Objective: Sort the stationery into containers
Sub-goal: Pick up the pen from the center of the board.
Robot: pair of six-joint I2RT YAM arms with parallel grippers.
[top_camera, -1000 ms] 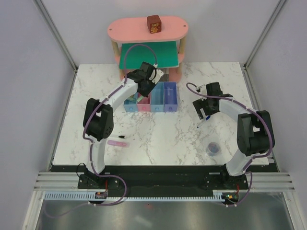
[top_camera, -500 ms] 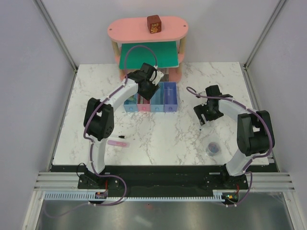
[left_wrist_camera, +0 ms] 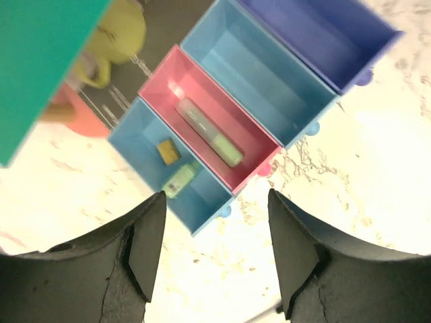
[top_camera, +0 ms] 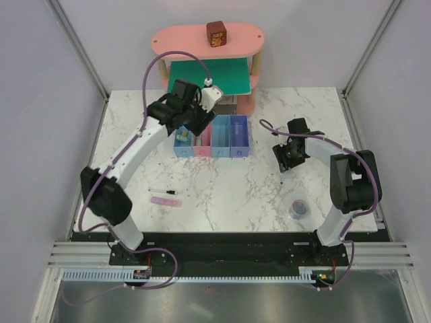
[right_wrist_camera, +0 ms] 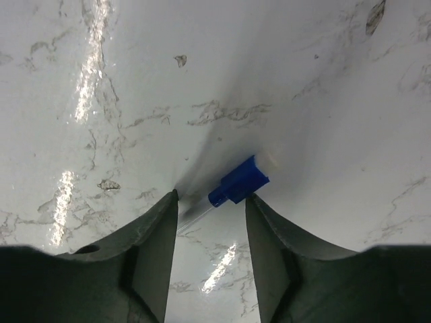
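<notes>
Roughly halfway: two mint-green markers [left_wrist_camera: 209, 131] and the tiny yellow cube [left_wrist_camera: 168, 151] sit in the containers [left_wrist_camera: 259, 77] under the wide, empty left tool [left_wrist_camera: 215, 195]. The right tool [right_wrist_camera: 211, 195] straddles the white pen [right_wrist_camera: 237, 183] on the worktop [top_camera: 222, 188], grip unclear; pink stick [top_camera: 162, 200], black pen [top_camera: 165, 192] and roll [top_camera: 299, 209] lie unsorted.

Left claw [left_wrist_camera: 215, 202] open, high; right claw [right_wrist_camera: 209, 196] low, half-open.

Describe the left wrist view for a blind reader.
Four joined bins from above: the light blue bin holds a yellow cube and a green marker, the pink bin another green marker, two look empty. The open left gripper frames the bottom.
</notes>
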